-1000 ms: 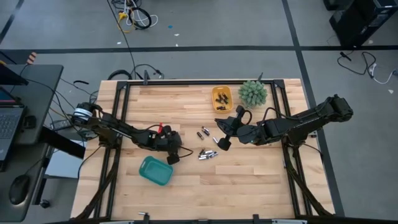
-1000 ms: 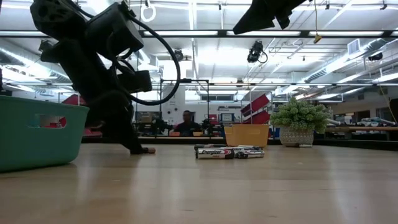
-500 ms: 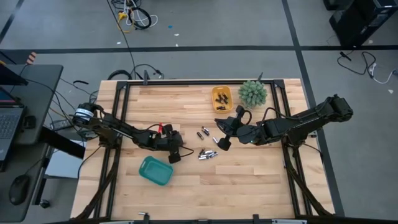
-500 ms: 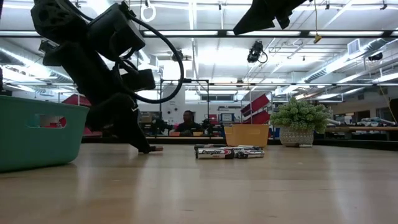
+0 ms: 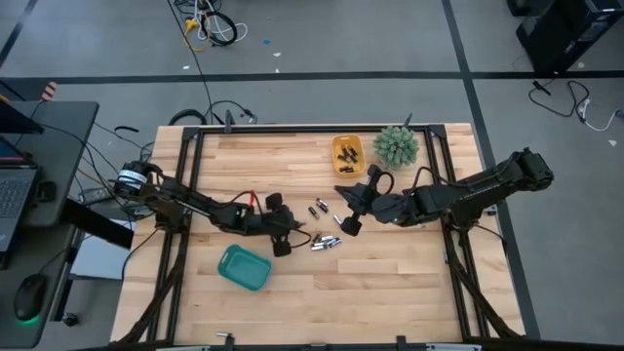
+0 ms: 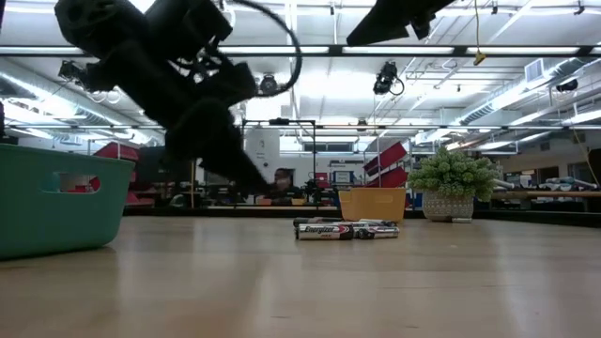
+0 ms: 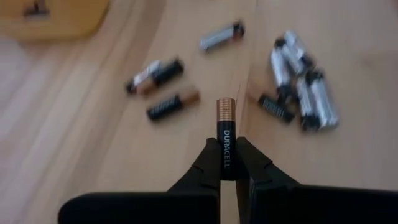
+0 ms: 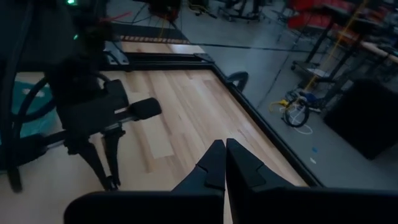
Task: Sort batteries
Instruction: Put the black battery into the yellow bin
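High view — left gripper (image 5: pixel 284 241) sits near the table's middle, just above the teal tray (image 5: pixel 244 267), its arm reaching in low from the left edge. Right gripper (image 5: pixel 347 215) hangs over the table right of centre, its arm bent in from the right edge. Loose batteries (image 5: pixel 326 241) lie between the two grippers; the yellow tray (image 5: pixel 348 156) with cells in it stands beside the potted plant (image 5: pixel 396 145) at the far edge.

Low view — left arm raised off the wood, its fingertips lifted clear of the surface; a cluster of batteries lies on the table beyond it, before the yellow tray and plant. Teal tray at near left.

Left wrist view — fingers clamped on a black-and-copper Duracell battery (image 7: pixel 225 137), copper end pointing outward. Other cells lie on the wood past it — a silvery heap and several dark ones.

Right wrist view — right gripper's fingers pressed together, holding nothing, above bare wood; the left arm shows farther off.
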{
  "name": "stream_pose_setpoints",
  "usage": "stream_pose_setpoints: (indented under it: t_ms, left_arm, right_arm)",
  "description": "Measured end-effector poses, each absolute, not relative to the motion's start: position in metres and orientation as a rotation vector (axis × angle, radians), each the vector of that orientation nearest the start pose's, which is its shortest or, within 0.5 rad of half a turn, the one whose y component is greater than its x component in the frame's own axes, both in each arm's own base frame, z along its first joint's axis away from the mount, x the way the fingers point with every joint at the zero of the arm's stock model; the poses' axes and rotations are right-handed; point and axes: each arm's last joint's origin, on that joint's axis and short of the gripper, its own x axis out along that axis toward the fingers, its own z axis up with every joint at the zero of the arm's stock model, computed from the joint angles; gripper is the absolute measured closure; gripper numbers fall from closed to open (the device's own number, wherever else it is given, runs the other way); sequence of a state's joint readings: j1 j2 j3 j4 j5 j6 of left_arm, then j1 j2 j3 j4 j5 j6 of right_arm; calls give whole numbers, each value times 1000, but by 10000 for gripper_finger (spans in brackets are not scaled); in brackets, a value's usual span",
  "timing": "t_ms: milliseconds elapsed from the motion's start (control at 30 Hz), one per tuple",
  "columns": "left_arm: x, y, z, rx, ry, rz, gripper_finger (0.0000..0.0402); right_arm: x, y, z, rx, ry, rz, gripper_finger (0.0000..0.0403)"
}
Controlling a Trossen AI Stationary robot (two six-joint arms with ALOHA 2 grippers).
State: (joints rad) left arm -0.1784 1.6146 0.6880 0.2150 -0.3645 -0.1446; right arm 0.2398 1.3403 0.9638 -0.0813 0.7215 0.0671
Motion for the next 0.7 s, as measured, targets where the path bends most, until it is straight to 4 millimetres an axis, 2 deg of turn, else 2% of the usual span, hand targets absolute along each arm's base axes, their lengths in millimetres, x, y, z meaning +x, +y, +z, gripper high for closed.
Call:
stream_pose_setpoints:
  t_ms: [233, 467, 567, 700]
  left_arm:
    - [310, -46, 166, 139, 527, 165, 396]
    - [318, -49, 181, 241, 370, 90, 396]
    - [320, -50, 188, 271, 291, 53, 396]
    - [322, -51, 196, 302, 214, 51, 396]
  right_arm:
    - [286, 62, 286, -161, 402, -304, 402]
    - [275, 78, 256, -202, 471, -216, 394]
    - [271, 81, 245, -208, 476, -205, 379]
    - [272, 82, 242, -191, 432, -206, 341]
